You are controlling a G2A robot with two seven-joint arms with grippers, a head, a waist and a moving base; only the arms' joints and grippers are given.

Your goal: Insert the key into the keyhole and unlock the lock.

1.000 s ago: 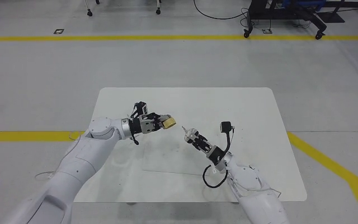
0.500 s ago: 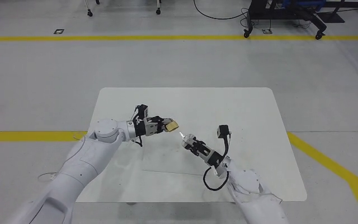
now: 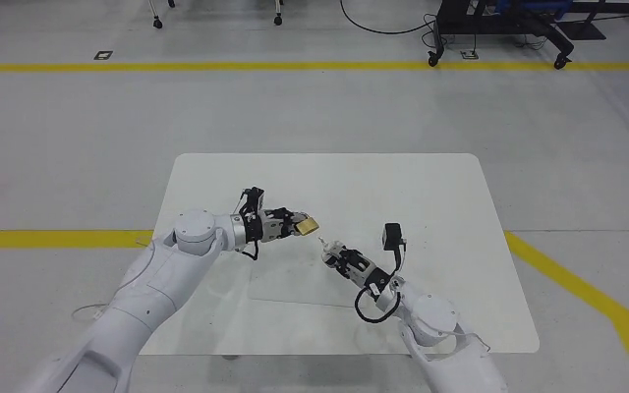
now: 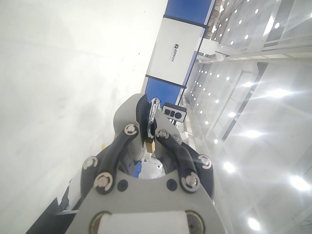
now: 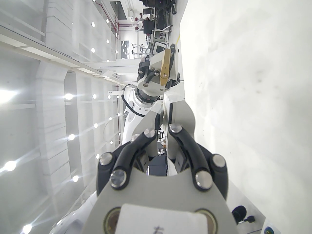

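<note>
Your right gripper, over the desk, has its jaws pinched tight on the key — tip just short of the brass lock, clamped in your left gripper jaws.

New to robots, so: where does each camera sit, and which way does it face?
Top view: overhead, looking down on the white rectangular table; both arms show.
Left wrist view: on the left arm, looking along the left tool, shut on the rectangular brass padlock.
Right wrist view: on the right arm, looking past the right tool, gripping the small silver key, at that padlock.
Shared: the padlock, in top and right wrist views.
</note>
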